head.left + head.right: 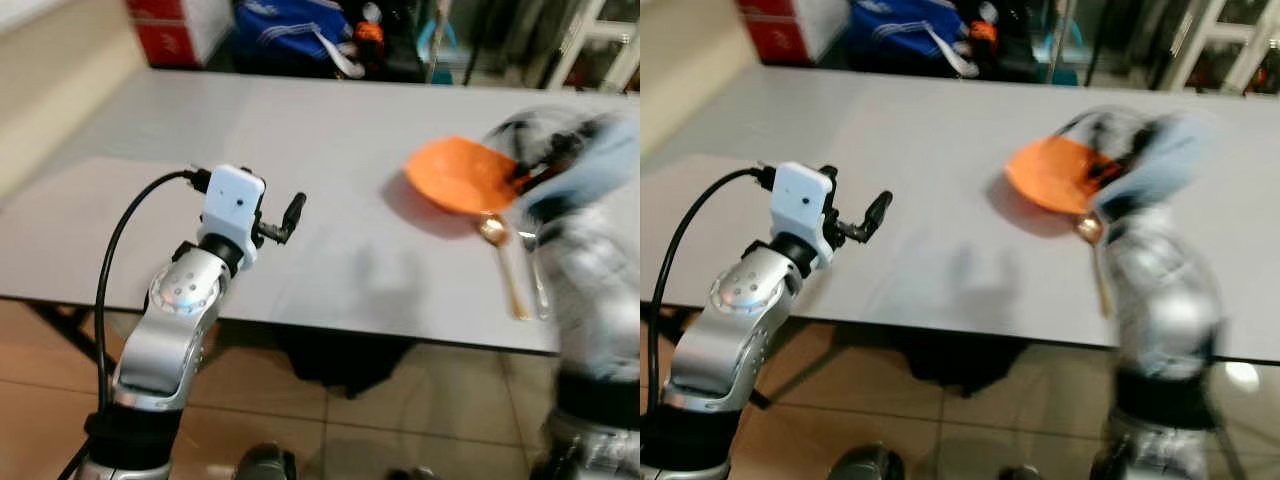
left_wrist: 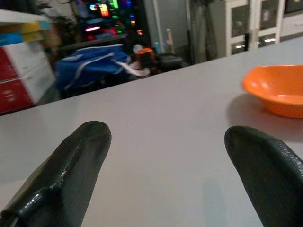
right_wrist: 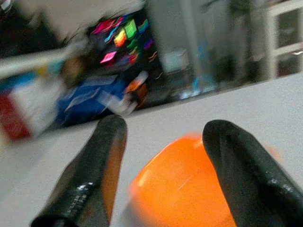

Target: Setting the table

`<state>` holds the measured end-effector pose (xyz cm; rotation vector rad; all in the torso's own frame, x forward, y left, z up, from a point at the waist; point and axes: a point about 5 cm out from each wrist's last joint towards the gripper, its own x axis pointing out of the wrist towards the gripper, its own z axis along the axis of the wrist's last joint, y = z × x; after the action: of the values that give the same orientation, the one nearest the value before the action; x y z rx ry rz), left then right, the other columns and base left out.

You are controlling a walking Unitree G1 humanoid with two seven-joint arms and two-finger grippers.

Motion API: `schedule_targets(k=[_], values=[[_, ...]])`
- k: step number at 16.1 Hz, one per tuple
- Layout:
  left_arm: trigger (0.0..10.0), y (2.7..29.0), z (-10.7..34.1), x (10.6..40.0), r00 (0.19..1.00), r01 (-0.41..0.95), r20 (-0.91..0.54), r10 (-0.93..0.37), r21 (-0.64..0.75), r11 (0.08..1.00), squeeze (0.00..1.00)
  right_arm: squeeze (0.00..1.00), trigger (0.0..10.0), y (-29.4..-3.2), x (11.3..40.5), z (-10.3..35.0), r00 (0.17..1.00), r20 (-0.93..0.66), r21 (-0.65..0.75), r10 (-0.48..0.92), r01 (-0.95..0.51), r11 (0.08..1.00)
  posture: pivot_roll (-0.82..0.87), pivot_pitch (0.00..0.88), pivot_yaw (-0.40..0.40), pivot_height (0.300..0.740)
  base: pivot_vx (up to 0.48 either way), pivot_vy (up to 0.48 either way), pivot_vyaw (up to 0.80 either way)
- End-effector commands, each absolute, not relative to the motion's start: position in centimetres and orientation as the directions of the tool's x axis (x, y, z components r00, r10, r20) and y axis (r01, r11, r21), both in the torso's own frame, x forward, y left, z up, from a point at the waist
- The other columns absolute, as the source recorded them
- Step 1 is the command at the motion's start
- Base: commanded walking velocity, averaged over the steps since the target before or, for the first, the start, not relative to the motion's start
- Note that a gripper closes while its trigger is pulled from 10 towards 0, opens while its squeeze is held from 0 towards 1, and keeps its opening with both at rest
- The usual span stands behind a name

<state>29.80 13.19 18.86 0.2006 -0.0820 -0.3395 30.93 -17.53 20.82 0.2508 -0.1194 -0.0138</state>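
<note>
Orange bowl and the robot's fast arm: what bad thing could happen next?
1. The right gripper is blurred, so it is moving fast with open fingers right at the orange bowl. It might bump or tip the bowl instead of gripping it.
2. A gold spoon lies just beside the bowl, under that arm, so a sweep could knock it along the grey table.
The left gripper hovers open, far off.
</note>
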Motion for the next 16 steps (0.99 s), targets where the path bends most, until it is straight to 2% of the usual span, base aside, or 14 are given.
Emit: schedule_targets(k=[1,5,6,7,8,9,10,13,16], values=[[10.0,13.4,19.0,30.1,0.948,0.303,0.044,-0.316,0.184,0.935,1.0,1.0,10.0,-16.6,30.3,20.9,0.991,0.134,0.224,-0.004,-0.026,0.974,0.08,0.002,0.003,0.74,0.0,0.48,0.0],[10.0,15.2,19.1,30.2,0.97,0.213,0.069,-0.231,0.209,0.955,1.0,1.0,10.0,-16.2,28.9,19.4,0.994,0.108,0.144,0.004,-0.02,0.989,0.09,0.0,0.0,0.74,0.0,0.48,0.0],[10.0,15.4,19.2,30.2,0.973,0.199,0.077,-0.219,0.216,0.956,0.63,1.0,10.0,-16.1,28.7,19.3,0.993,0.115,0.114,0.018,-0.031,0.993,0.09,0.0,-0.002,0.74,0.0,0.48,0.0],[10.0,15.5,19.3,30.3,0.974,0.188,0.083,-0.209,0.214,0.959,0.0,1.0,10.0,-16.0,28.6,19.3,0.991,0.128,0.1,0.028,-0.041,0.994,0.09,0.0,-0.008,0.74,0.0,0.48,0.0],[10.0,15.5,19.3,30.3,0.975,0.182,0.084,-0.204,0.215,0.96,0.0,1.0,10.0,-16.0,28.6,19.2,0.992,0.127,0.082,0.021,-0.031,0.996,0.09,0.0,-0.012,0.74,0.0,0.48,0.0],[10.0,15.5,19.2,30.3,0.976,0.18,0.085,-0.202,0.217,0.959,0.0,0.64,10.0,-15.9,28.6,19.0,0.993,0.116,0.06,0.012,-0.019,0.998,0.09,0.0,-0.012,0.74,0.0,0.48,0.0],[10.0,15.4,19.2,30.3,0.976,0.176,0.089,-0.2,0.226,0.958,0.0,0.0,10.0,-15.8,28.8,18.8,0.994,0.108,0.061,0.008,-0.015,0.998,0.09,0.0,-0.012,0.74,0.0,0.48,0.0],[10.0,15.4,19.0,30.4,0.978,0.16,0.094,-0.187,0.246,0.956,0.0,0.0,10.0,-15.4,29.0,17.8,0.998,0.066,0.118,-0.009,0.001,0.993,0.09,0.0,-0.007,0.74,0.0,0.48,-0.48],[10.0,15.4,19.0,30.5,0.978,0.159,0.095,-0.187,0.249,0.955,0.0,0.0,10.0,-15.3,29.2,17.4,0.999,0.051,0.13,-0.015,0.009,0.991,0.1,0.0,-0.004,0.74,0.0,0.48,0.0]])
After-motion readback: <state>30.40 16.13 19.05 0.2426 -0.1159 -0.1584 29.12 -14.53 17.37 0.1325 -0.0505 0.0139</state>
